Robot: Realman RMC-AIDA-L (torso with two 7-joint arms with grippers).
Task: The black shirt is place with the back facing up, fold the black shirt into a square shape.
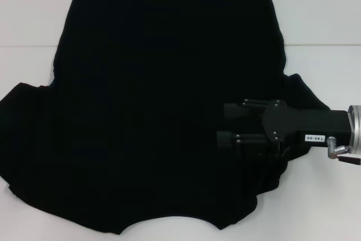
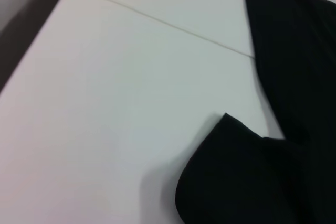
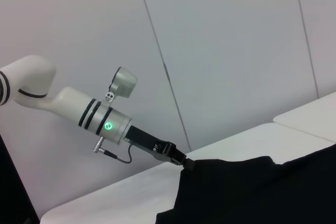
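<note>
Black shirt (image 1: 152,105) spread flat on the table, sleeves out

One black shirt (image 1: 152,111), one white table (image 1: 28,9), and two tools: right (image 1: 221,125), left (image 3: 185,162)

Even, bright overhead light washes my white table (image 1: 316,15) pale. The black shirt (image 1: 163,111) swallows all detail. A soft shadow edges its sleeve; my left wrist view looks blurry.
</note>
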